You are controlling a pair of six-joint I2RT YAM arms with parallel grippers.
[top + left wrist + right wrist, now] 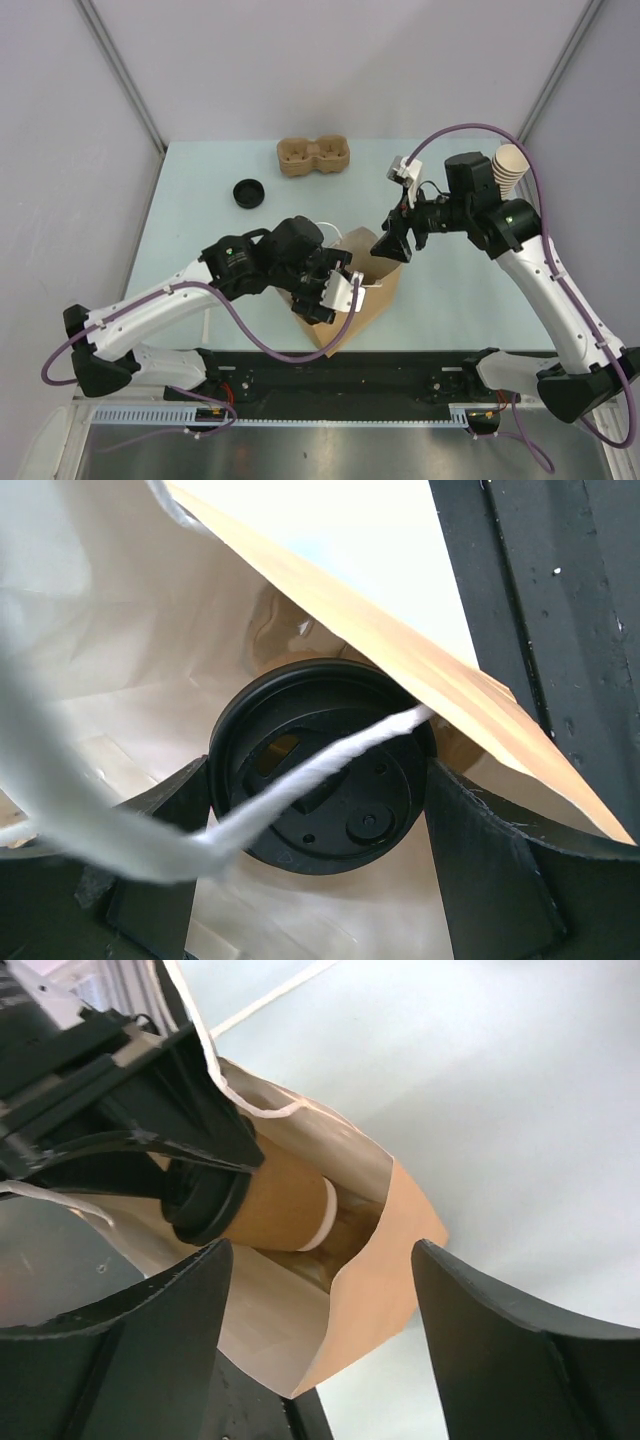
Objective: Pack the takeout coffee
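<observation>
Down inside the paper bag (372,296) on the near counter: holding the cup (285,1205) tilted, clamped at its black lid (350,810) by the left jaws. Right jaws spread beside the bag's rim. Could easily snag the handle string (300,785) or topple on release.

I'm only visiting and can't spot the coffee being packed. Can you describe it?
Look at the open brown paper bag in the middle of the pale table. Inside it the left gripper holds a small tan paper cup capped with a round black plastic lid. The stacked tan cups far right are bare; the other black lid lies loose.
</observation>
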